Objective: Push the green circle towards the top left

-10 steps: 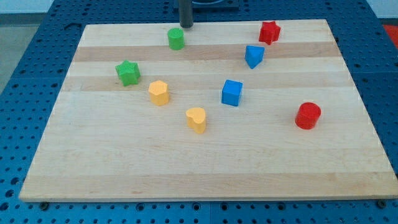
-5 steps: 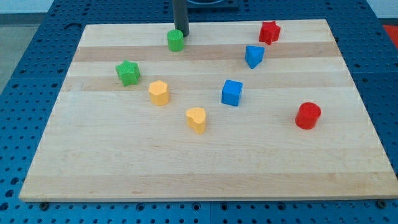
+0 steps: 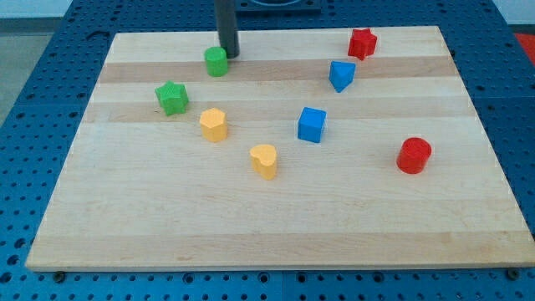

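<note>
The green circle (image 3: 216, 61) was a short, bright green cylinder standing upright near the board's (image 3: 125, 226) top edge, left of the middle; its flat top faced up and its side looked clean. My tip (image 3: 228, 55) sat right against the circle's upper right side, touching it or very nearly; the rod ran straight up out of the view's top. I had no hand or jaws to report on this rig, only the bare rod, so there was nothing spread, pressed or pinching.

From the view's left to right: the green star (image 3: 172, 98) lay below and left of the circle, apart from it; the yellow hexagon (image 3: 214, 124) stood just right of and below the star, roughly under the circle; the yellow heart (image 3: 264, 160) lay further down and right, near the board's middle; the blue cube (image 3: 312, 124) stood right of centre; the blue block (image 3: 341, 75), of a wedge-like shape I could not make out fully, sat above it; the red star (image 3: 362, 43) was at the top edge right of that; the red cylinder (image 3: 414, 155) stood well apart at the right.

Between the circle and the board's top left corner I saw only bare wood; the green star sat below that line.
</note>
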Tool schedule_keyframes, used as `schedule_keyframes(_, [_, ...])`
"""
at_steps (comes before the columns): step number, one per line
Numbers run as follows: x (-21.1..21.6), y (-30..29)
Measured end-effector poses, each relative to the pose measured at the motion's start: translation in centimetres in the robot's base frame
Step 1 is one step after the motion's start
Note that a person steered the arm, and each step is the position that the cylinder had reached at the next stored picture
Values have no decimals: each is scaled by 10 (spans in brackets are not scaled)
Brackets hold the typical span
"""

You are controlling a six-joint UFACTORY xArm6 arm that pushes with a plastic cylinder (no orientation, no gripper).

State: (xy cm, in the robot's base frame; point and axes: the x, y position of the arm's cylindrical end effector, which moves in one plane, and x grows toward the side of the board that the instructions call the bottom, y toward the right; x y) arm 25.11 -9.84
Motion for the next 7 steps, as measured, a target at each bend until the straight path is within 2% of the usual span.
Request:
schedule_keyframes(1, [5, 6])
schedule_keyframes(2, [8, 48])
schedule_keyframes(3, [13, 46])
schedule_keyframes(7, [38, -93])
